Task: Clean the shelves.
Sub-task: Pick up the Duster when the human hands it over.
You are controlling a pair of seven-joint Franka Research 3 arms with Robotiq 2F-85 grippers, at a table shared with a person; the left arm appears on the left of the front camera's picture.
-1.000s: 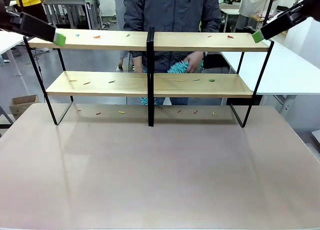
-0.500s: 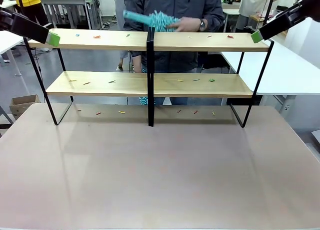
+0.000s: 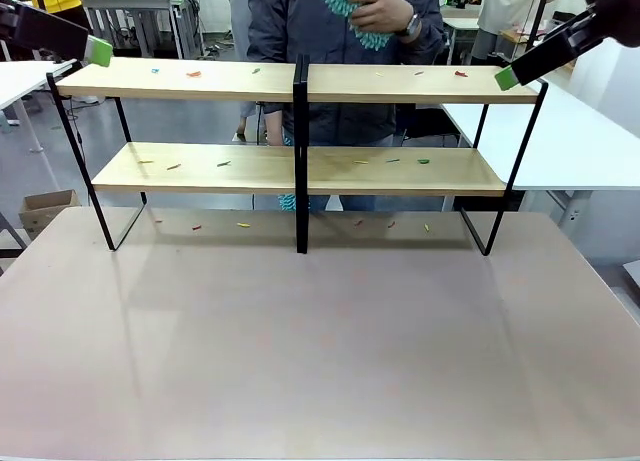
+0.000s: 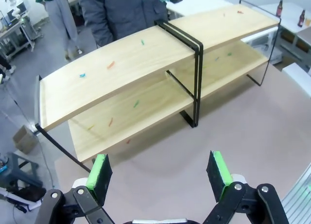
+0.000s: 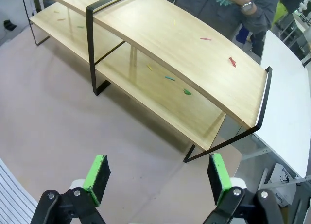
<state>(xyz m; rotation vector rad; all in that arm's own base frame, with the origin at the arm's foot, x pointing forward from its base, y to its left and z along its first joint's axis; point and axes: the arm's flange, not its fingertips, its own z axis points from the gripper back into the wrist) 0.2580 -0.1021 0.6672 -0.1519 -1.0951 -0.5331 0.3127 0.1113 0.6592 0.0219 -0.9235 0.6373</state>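
The shelves [image 3: 400,83] stand across the far half of the table, two light-wood boards in a black frame with a central post [image 3: 300,151]. Small coloured scraps [image 3: 193,74] lie scattered on both boards and on the table beneath. Behind the top board a person's hand holds a teal fluffy duster [image 3: 350,1] in the air. My left gripper [image 3: 97,51] hovers at the upper left end of the shelves [image 4: 146,54], open and empty [image 4: 158,168]. My right gripper [image 3: 508,77] hovers at the upper right end of the shelves [image 5: 184,44], also open and empty [image 5: 158,173].
The pinkish table [image 3: 320,341] in front of the shelves is bare. A white table [image 3: 570,141] stands at the right, another at the far left. A cardboard box [image 3: 45,209] sits on the floor at the left.
The person's hand has lifted the duster from behind the lower board to above the top board. My left gripper has drifted slightly up and to the left.
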